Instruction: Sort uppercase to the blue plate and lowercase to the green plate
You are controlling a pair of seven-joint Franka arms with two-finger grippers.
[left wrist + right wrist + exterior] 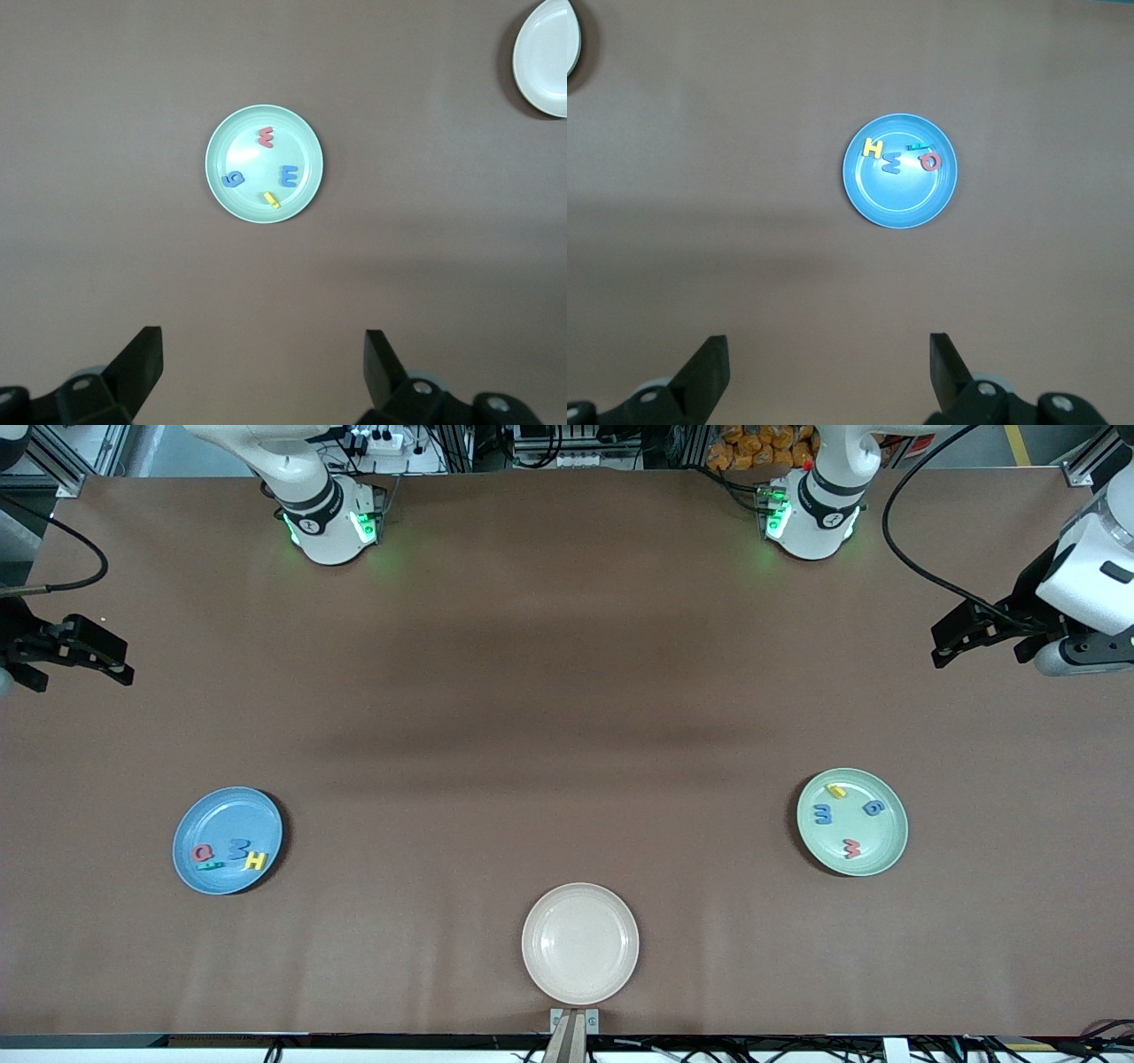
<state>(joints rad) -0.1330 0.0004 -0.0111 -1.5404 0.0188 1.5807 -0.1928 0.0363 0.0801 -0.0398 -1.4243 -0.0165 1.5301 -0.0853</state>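
Left gripper [952, 642] up in the air at the left arm's end of the table, fingers [142, 359] spread wide, nothing between them; it waits. Right gripper [106, 660] likewise at the right arm's end, fingers [709, 363] apart and empty, also waiting. Brown table [567, 691], matte, faintly shadowed across the middle; cables and racks along the base edge. Green plate [886, 850] toward the left arm's end carries yellow hooked letter [836, 790], blue m [823, 813], blue a [873, 807], red w [851, 849], all apart. Blue plate [213, 815] toward the right arm's end carries red Q [203, 854], blue zigzag letter [237, 849], yellow H [255, 860], clustered close. Teal R [918, 146] lies partly tucked by the Q, shape hard to read. Cream plate [580, 943] nearest the camera, cut off in both wrist views.
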